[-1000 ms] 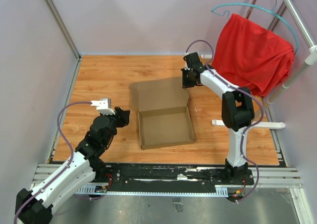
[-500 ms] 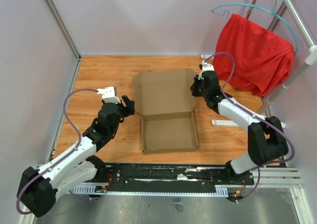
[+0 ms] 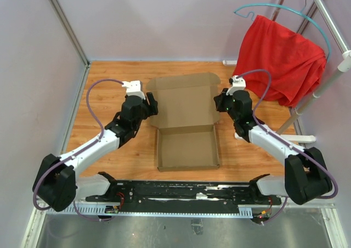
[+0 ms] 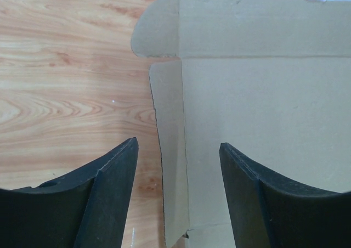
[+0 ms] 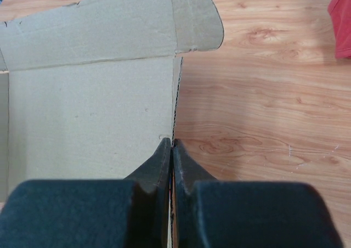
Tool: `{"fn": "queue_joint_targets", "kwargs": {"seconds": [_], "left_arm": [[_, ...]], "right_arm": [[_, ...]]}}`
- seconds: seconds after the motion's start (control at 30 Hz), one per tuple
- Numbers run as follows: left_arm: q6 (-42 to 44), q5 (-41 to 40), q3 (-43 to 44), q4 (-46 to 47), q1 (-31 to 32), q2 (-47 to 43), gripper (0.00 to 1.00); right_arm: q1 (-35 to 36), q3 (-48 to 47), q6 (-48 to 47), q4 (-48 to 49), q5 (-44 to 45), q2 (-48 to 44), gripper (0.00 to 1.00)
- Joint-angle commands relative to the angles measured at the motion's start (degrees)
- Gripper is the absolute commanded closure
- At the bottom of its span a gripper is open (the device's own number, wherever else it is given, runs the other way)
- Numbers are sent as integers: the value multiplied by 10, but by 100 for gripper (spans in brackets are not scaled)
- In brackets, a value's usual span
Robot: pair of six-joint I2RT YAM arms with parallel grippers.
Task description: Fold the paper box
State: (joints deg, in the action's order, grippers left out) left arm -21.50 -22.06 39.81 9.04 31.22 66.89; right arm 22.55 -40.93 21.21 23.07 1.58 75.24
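The paper box (image 3: 186, 127) lies mid-frame on the worktop (image 3: 109, 78), lid open toward the top. The left fingers (image 4: 118, 171) stand apart over the lid's left flap; the right fingers (image 5: 162, 163), pressed together, sit at its right edge.

Bright, even light leaves only faint shadows on the orange-brown wooden table (image 3: 104, 69). Close up, the black right gripper (image 5: 173, 149) looks soft, perhaps out of focus.

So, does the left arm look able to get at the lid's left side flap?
Probably yes: the left gripper is open, its fingers either side of the side flap of the paper box, nothing between.
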Motion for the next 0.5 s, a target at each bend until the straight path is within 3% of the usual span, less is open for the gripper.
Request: {"fn": "queue_joint_targets", "kwargs": {"seconds": [0.0,0.47], "left_arm": [[-6,40,12,-3,-10,23,34],[27,45,20,90,-29,97,51]], "right_arm": [[7,17,4,38,-3,-35,99],[7,45,2,35,-24,-72,99]]}}
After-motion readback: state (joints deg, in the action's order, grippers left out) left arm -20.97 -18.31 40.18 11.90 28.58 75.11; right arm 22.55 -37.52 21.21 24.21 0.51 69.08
